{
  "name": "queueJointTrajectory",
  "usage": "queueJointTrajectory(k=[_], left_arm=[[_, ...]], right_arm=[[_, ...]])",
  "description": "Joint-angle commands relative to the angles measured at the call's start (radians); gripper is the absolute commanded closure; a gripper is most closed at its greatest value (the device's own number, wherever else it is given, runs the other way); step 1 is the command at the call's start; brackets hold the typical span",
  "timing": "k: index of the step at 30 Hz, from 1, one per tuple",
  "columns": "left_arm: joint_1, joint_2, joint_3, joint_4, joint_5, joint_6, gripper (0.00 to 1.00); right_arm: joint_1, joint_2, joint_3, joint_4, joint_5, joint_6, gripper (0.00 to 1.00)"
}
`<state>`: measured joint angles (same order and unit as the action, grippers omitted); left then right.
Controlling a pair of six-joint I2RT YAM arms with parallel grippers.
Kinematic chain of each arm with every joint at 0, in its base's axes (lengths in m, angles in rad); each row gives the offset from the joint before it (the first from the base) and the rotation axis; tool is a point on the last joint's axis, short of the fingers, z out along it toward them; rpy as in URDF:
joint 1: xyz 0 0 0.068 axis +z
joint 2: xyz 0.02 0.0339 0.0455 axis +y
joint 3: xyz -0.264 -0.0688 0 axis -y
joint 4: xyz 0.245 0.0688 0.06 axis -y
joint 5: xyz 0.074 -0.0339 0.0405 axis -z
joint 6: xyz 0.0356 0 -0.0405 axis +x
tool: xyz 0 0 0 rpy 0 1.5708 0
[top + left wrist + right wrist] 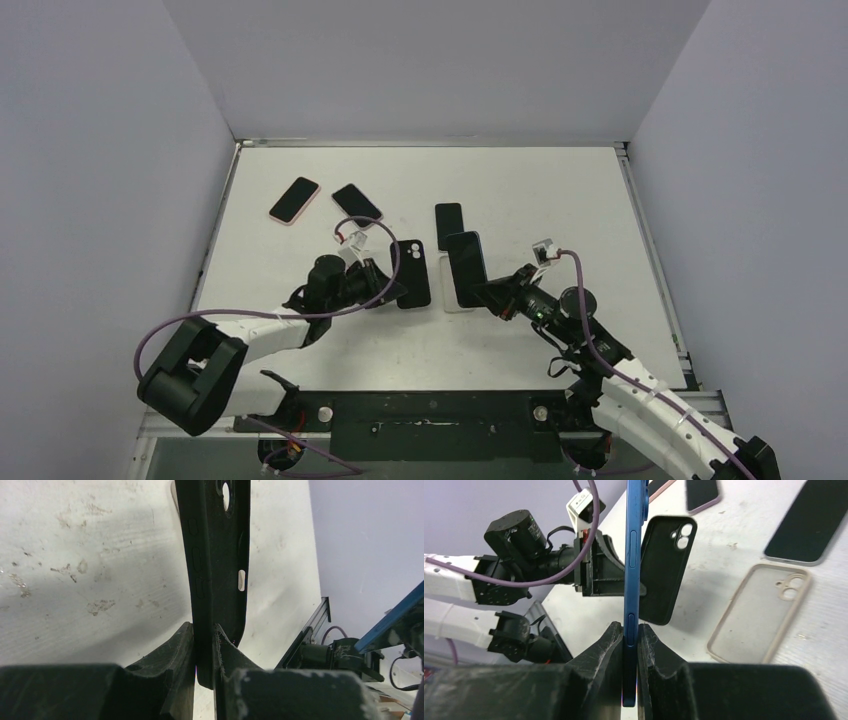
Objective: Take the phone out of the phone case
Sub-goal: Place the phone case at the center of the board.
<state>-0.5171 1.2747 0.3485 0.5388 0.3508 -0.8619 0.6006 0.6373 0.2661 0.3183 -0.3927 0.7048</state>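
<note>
Looks like they're split already. The left gripper [204,636] is pinching the empty matte-black phone case [216,555], and the right gripper [630,631] clamps the slim blue phone [632,555] on edge. The phone's long axis points away, to the case's right, with a gap between them.

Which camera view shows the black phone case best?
Right wrist: the black phone case shows most of its broad face and the camera cutout. Left wrist sees its thin edge up close and its inside only at a slant; top external shows it small.
</note>
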Motion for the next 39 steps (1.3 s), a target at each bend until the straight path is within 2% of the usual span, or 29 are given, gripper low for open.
queueJointTrajectory(k=[1,5,12,17,23,29,39], left_arm=[[-0.040,0.066,0.077,-0.012,0.004,0.036,1.00],[-0.068,0.150,0.108,-0.020,0.004,0.025,1.00],[-0.085,0.212,0.107,0.002,-0.062,-0.021,1.00],[-0.090,0.280,0.136,0.025,-0.036,-0.019,1.00],[-0.092,0.359,0.162,0.063,-0.010,-0.031,0.92],[-0.092,0.398,0.178,0.080,-0.008,-0.041,0.89],[-0.092,0.402,0.168,0.087,-0.031,-0.073,0.66]], right_arm=[[-0.010,-0.067,0.058,-0.028,0.124,-0.051,1.00],[-0.015,-0.093,0.059,-0.049,0.136,-0.059,1.00],[-0.016,-0.103,0.059,-0.064,0.146,-0.069,1.00],[-0.018,-0.101,0.055,-0.062,0.144,-0.071,1.00],[-0.019,-0.096,0.055,-0.062,0.140,-0.074,1.00],[-0.021,-0.093,0.053,-0.062,0.138,-0.074,1.00],[-0.021,-0.087,0.051,-0.056,0.133,-0.074,1.00]])
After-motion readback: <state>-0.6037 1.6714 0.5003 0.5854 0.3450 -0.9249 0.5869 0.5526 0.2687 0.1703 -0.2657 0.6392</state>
